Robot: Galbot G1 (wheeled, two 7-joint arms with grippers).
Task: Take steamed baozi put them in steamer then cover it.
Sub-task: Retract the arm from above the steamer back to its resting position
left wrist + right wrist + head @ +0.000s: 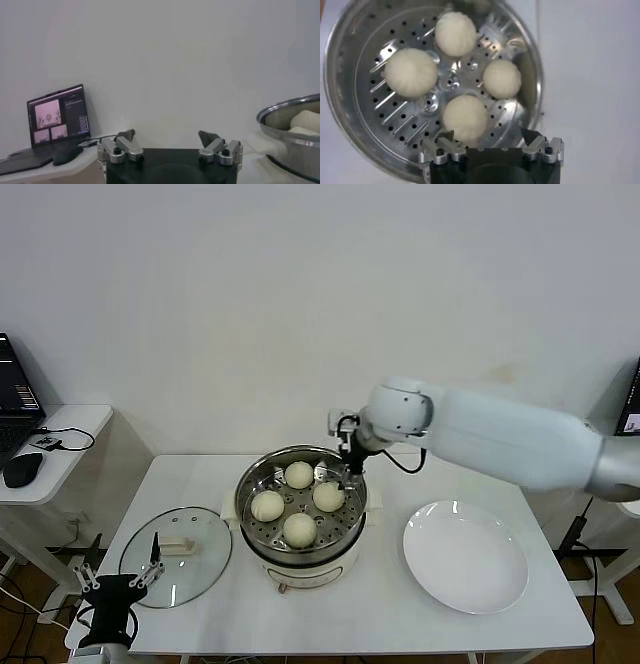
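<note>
Four buns [298, 504] resting on the steamer's [300, 559] perforated tray, mid-surface; right gripper [350, 474] above its rim, jaws wide, empty. Left gripper [118, 584] apparently idle beside glass lid [177, 559], jaws wide, empty.

cream-white pleated baozi [456, 34], shiny steel steamer [262, 475] with hole-dotted tray, cream base, plain white plate [466, 564], clear glass lid [175, 556], white table [380, 604]

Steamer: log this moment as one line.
buns: all four in steamer | plate: bare | lid: off, on table | right gripper: open above steamer | left gripper: open by lid
</note>
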